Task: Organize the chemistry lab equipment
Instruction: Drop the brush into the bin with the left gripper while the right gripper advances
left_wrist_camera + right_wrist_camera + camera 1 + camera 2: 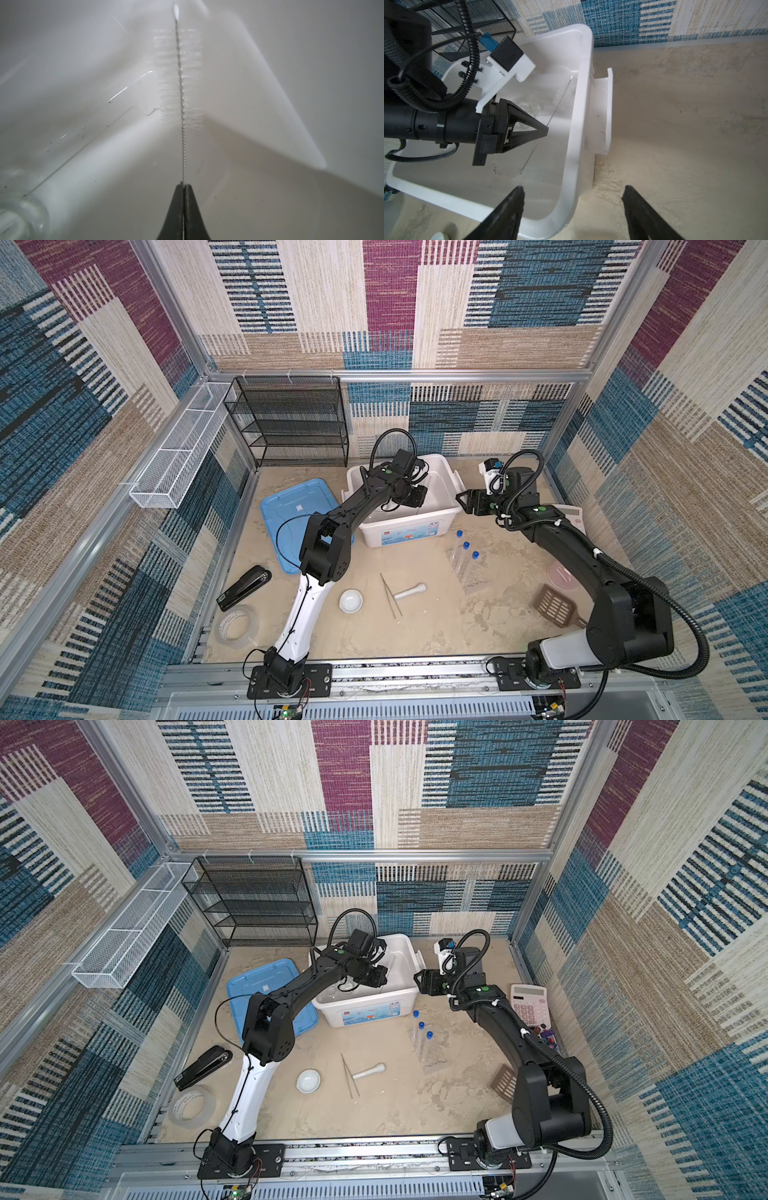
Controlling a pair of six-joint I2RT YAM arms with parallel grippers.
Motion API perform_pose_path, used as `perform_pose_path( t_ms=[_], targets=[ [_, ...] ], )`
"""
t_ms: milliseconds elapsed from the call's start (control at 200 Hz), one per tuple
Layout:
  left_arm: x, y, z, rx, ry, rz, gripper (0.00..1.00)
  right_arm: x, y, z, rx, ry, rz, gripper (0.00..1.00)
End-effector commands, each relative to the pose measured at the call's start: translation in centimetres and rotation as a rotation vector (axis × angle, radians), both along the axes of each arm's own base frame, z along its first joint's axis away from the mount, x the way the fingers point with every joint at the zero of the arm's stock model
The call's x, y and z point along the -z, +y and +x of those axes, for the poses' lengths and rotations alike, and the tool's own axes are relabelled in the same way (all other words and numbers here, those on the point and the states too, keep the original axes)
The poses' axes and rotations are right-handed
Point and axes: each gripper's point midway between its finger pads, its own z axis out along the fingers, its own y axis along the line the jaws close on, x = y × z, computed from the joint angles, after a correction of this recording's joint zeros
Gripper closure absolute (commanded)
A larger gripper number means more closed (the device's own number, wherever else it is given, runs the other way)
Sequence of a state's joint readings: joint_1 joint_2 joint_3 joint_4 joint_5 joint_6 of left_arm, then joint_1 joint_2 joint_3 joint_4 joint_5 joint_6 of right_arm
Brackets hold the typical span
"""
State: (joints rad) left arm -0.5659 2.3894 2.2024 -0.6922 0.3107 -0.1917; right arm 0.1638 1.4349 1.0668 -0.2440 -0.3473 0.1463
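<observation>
At the left edge of the surface lie a stapler [245, 587] and a roll of tape [237, 626], with a blue lid [291, 506] farther back. The left arm rises from its near base, bends at an elbow above the lid's right edge, and stretches far and right over the rim of the white bin [415, 522], its wrist dipping inside. The left gripper [547, 131] is pressed together on the wire stem of a thin brush [180, 68], held tilted inside the bin with its bristles close to the right wall. A glass dish [523, 105] sits on the bin's floor beside it.

In front of the bin, a white bowl [351, 600], tweezers [390, 595] and a pestle [411, 592] lie apart on the surface; three blue-capped tubes [460, 560] lie to their right.

The right arm climbs from its near-right base, reaches far and left, and turns its wrist towards the bin. The right gripper [573, 187] hangs spread and empty just beside the bin's right end. A calculator [530, 1004] and a brown scoop [555, 608] lie under that arm.
</observation>
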Motion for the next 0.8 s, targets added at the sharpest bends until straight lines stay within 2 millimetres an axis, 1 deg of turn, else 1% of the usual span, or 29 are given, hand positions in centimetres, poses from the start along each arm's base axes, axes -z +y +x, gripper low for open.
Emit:
perform_pose_path(
  t_ms=[0, 165, 326, 401, 501, 556, 681, 761, 796],
  targets=[
    [0.3, -0.3, -0.6, -0.003, 0.042, -0.007, 0.94, -0.7, 0.0, 0.3, 0.011, -0.029, 0.014, 0.23],
    [0.8, -0.5, -0.8, -0.002, 0.052, 0.000, 0.92, -0.7, 0.0, 0.2, 0.011, -0.030, 0.014, 0.23],
    [1.1, -0.2, -1.0, -0.005, 0.066, 0.014, 0.86, -0.9, 0.0, 0.3, 0.003, -0.037, 0.001, 0.23],
    [1.3, -0.1, -1.2, -0.002, 0.073, 0.022, 0.82, -1.3, 0.1, 0.1, -0.022, -0.054, -0.014, 0.22],
    [1.5, 0.1, -1.4, -0.003, 0.082, 0.029, 0.72, -2.1, 0.5, -0.4, -0.074, -0.092, -0.032, 0.21],
    [1.4, -0.1, -1.5, 0.000, 0.083, 0.025, 0.69, -2.6, 0.7, -0.7, -0.097, -0.120, -0.041, 0.20],
    [0.5, -0.2, -1.5, 0.000, 0.074, 0.011, 0.62, -4.1, 1.0, -1.7, -0.148, -0.190, -0.063, 0.18],
    [-0.8, -0.3, -1.5, 0.003, 0.052, 0.000, 0.58, -5.1, 1.8, -2.7, -0.210, -0.245, -0.089, 0.18],
    [-1.4, -0.2, -1.5, 0.003, 0.039, -0.003, 0.55, -5.3, 2.4, -3.2, -0.245, -0.268, -0.115, 0.18]
  ],
)
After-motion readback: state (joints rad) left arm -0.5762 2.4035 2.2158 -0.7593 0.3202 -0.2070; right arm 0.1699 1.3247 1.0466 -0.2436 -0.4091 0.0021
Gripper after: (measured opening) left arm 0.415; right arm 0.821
